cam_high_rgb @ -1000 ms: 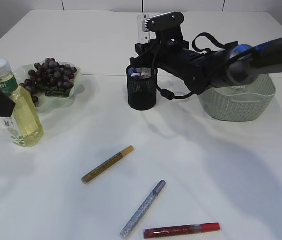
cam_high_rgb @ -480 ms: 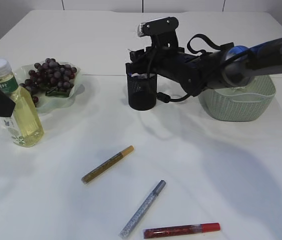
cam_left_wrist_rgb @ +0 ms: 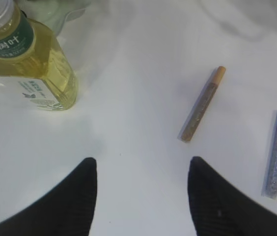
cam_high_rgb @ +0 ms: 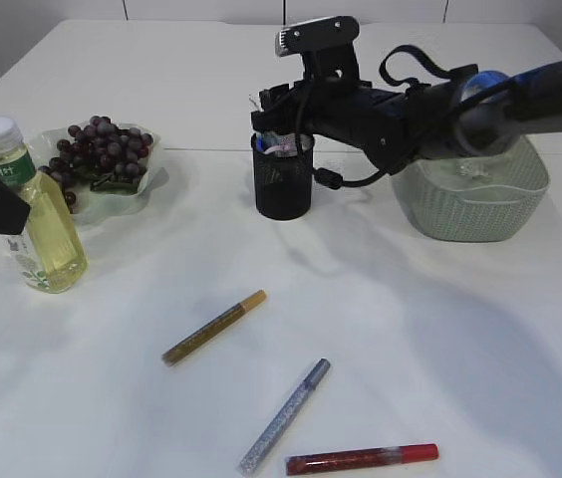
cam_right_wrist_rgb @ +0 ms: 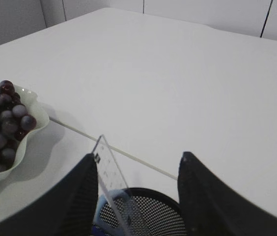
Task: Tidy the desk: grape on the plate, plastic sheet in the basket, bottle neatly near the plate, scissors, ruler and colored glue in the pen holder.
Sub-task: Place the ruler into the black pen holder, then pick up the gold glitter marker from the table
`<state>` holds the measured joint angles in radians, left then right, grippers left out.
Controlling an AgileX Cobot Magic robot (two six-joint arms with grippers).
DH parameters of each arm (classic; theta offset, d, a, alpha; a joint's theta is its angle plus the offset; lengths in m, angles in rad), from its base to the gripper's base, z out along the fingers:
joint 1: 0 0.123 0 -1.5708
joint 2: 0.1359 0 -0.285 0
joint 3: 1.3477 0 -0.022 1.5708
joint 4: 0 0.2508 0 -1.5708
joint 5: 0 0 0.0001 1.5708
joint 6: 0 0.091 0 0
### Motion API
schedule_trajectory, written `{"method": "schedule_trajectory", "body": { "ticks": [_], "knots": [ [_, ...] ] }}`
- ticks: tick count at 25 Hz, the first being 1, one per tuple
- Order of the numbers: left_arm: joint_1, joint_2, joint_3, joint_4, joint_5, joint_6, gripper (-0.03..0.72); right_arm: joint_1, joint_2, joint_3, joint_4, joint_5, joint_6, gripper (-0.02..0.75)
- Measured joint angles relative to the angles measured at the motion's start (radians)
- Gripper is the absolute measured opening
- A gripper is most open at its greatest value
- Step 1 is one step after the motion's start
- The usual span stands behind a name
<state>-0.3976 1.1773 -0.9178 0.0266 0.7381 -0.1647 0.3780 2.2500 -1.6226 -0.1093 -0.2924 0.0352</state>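
Observation:
My right gripper [cam_high_rgb: 279, 112] [cam_right_wrist_rgb: 138, 156] hangs open just above the black mesh pen holder [cam_high_rgb: 283, 181] [cam_right_wrist_rgb: 151, 211]. A clear ruler [cam_right_wrist_rgb: 110, 174] stands in the holder, leaning by the left finger; a blue scissors handle [cam_right_wrist_rgb: 104, 210] shows inside. Grapes [cam_high_rgb: 102, 147] [cam_right_wrist_rgb: 0, 129] lie on the pale plate [cam_high_rgb: 151, 179] [cam_right_wrist_rgb: 33, 129]. The yellow bottle [cam_high_rgb: 44, 221] [cam_left_wrist_rgb: 30, 66] stands upright beside the plate, with my open, empty left gripper [cam_high_rgb: 7, 204] [cam_left_wrist_rgb: 141, 167] next to it. Gold [cam_high_rgb: 213, 327] [cam_left_wrist_rgb: 202, 104], silver [cam_high_rgb: 284, 415] [cam_left_wrist_rgb: 276, 153] and red [cam_high_rgb: 361, 459] glue pens lie loose. The plastic sheet can be made out in the green basket.
A pale green woven basket [cam_high_rgb: 475, 214] stands right of the pen holder, its inside partly hidden by my right arm. The three glue pens lie spread over the front middle of the white table.
My right gripper has lowered the ruler into the pen holder and opened, letting it go. The left gripper and bottle have not moved.

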Motion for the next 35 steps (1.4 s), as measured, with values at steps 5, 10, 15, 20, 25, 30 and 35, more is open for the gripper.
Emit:
{"method": "schedule_trajectory", "body": {
  "ticks": [5,10,15,20,25,30,35],
  "knots": [
    [0.0,0.0,0.0,0.0,0.018,0.0,0.432,0.0,-0.089,-0.009,0.007,0.146,0.027,0.419],
    [0.0,0.0,0.0,0.0,0.044,0.0,0.432,0.0,-0.237,-0.011,0.052,0.424,0.086,0.419],
    [0.0,0.0,0.0,0.002,0.061,0.0,0.432,0.0,-0.394,-0.011,0.173,0.82,0.097,0.419],
    [0.0,0.0,0.0,0.0,0.09,0.0,0.432,0.0,-0.522,-0.011,0.265,1.224,0.097,0.418],
    [0.0,0.0,0.0,-0.004,0.092,0.0,0.432,0.0,-0.572,-0.011,0.303,1.505,0.097,0.418],
    [0.0,0.0,0.0,-0.014,0.112,0.0,0.432,0.0,-0.575,-0.011,0.312,1.529,0.097,0.419],
    [0.0,0.0,0.0,-0.034,0.133,0.027,0.432,0.002,-0.576,-0.011,0.326,1.531,0.097,0.418]
  ]
}}
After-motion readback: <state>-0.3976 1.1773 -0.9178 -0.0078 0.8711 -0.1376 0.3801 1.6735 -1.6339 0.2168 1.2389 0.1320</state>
